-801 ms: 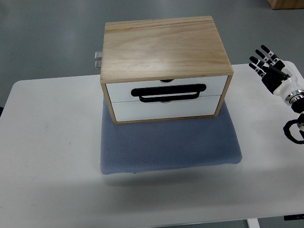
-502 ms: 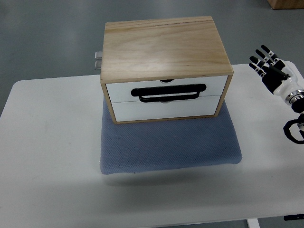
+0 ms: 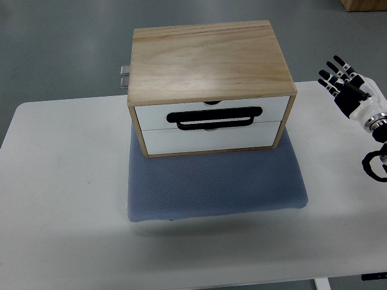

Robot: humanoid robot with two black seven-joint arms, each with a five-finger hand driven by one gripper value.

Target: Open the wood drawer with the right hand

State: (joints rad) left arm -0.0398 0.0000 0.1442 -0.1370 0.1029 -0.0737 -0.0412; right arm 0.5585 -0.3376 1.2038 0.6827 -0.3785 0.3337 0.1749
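A light wood drawer box (image 3: 208, 63) stands on a blue-grey pad (image 3: 214, 181) at the table's middle. Its front has two white drawer faces, both flush with the frame. A black handle (image 3: 214, 117) runs across the upper drawer (image 3: 211, 112), just above the seam with the lower drawer (image 3: 211, 138). My right hand (image 3: 346, 81) hovers at the table's far right, well to the right of the box, fingers spread and pointing away, holding nothing. The left arm does not show.
The white table (image 3: 60, 199) stretches wide on both sides of the pad. A small metal part (image 3: 125, 77) sticks out behind the box's left rear corner. Grey floor lies beyond the table's far edge.
The right hand has shifted very slightly to the right and away. The box and its drawers have not moved.
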